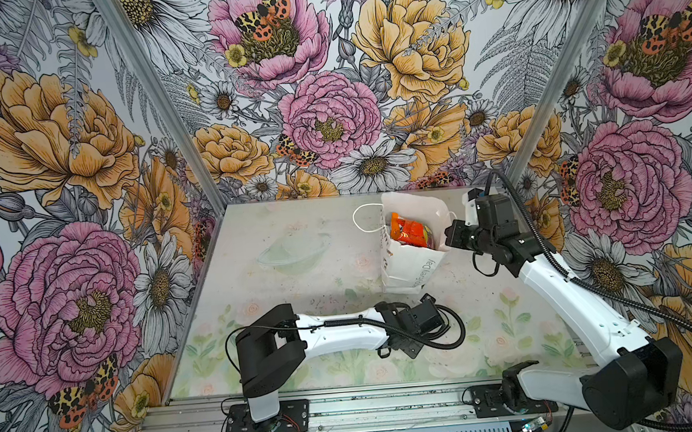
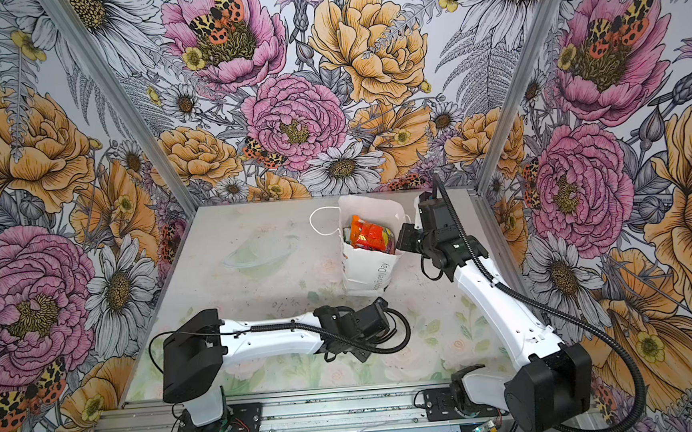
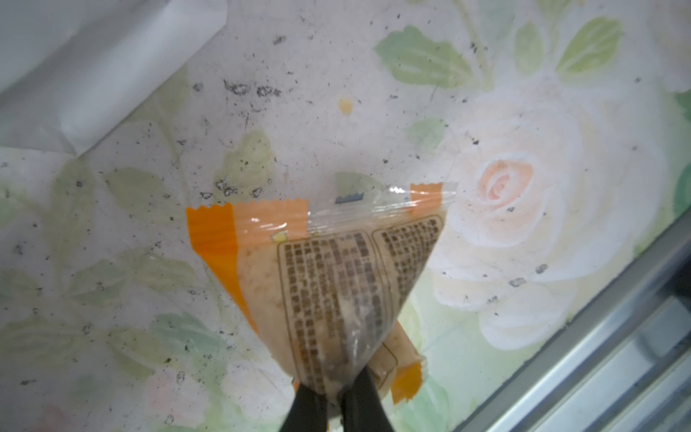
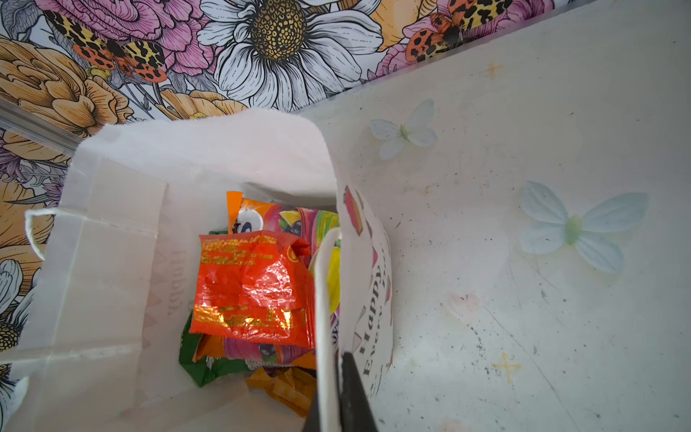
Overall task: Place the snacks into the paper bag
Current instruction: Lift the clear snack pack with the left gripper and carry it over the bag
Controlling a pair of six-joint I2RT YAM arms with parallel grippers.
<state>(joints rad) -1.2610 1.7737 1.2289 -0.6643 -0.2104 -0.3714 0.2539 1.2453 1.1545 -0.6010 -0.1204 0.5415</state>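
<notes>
Paper bag (image 4: 112, 280): "Happy Every", probably "Day".

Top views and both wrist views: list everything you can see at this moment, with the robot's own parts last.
paper bag: one, white with grey lettering, upright and open at the table's back right.
red-orange packet: one, red-orange, on top of the pile in the bag.
green packet: one, green, under the red-orange one.
orange-purple packet: one, orange and purple, partly buried in the bag.
small orange packet: one, orange, low in the bag.
More packets may be hidden beneath.
clear packet: one, clear with orange edges, near the table's front.
table: one, pale floral print.
walls: three, floral wallpaper, around the table.
left gripper: jaws shut on the clear packet.
right gripper: jaws shut on the paper bag's rim.
</notes>
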